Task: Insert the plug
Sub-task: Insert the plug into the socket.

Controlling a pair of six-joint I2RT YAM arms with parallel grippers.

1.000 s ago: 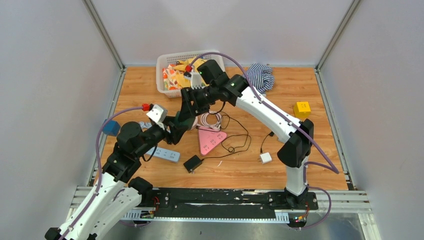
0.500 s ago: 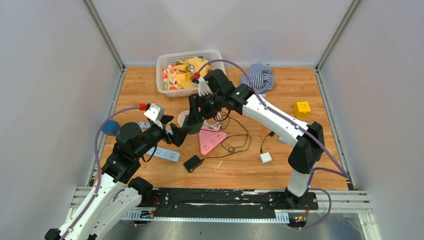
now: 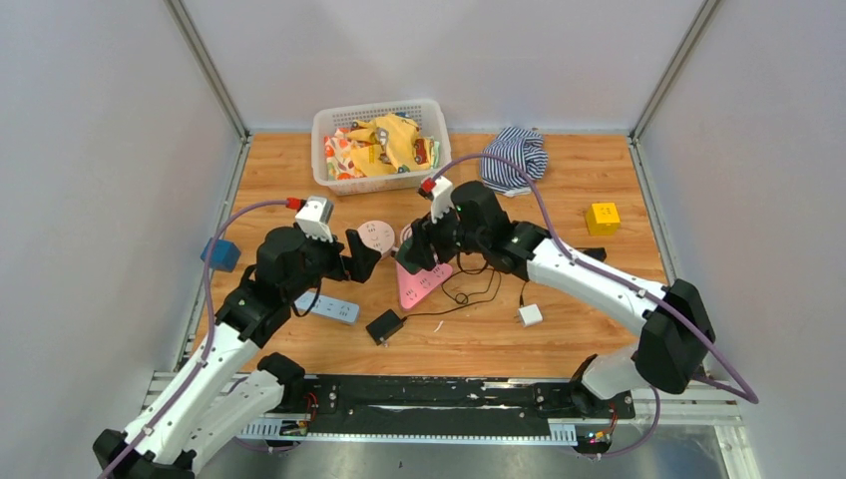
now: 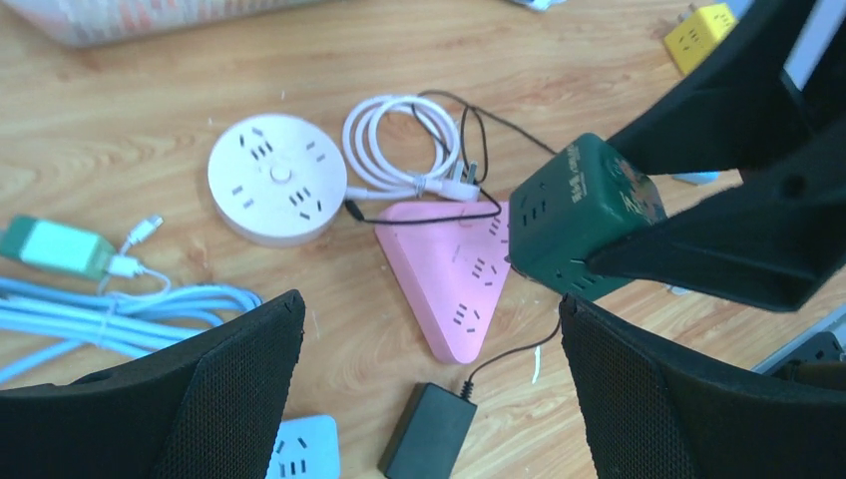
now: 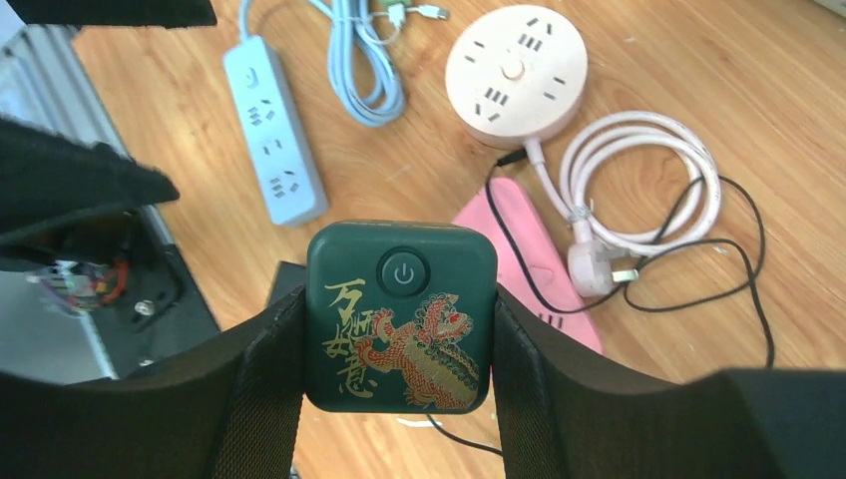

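My right gripper (image 5: 399,299) is shut on a dark green cube socket (image 5: 401,319) with a power button and a gold-and-red dragon print. In the left wrist view the cube (image 4: 579,215) hangs just above the right edge of the pink triangular power strip (image 4: 449,279). My left gripper (image 4: 429,304) is open and holds nothing; it hovers over the strip and a black adapter (image 4: 431,434). A white plug (image 5: 599,267) on a coiled pale cable lies on the wood beside the strip. From above, the right gripper (image 3: 414,247) and left gripper (image 3: 361,254) face each other closely.
A round pink socket (image 3: 376,236) lies behind the grippers, and a white power strip (image 3: 329,307) at front left. A small white charger (image 3: 530,315) lies at front right, a yellow cube (image 3: 603,218) at right. A basket (image 3: 329,125) and striped cloth (image 3: 514,155) sit at the back.
My left gripper has opened and let go of the green cube. The right gripper has carried the cube to the right, over the pink strip.
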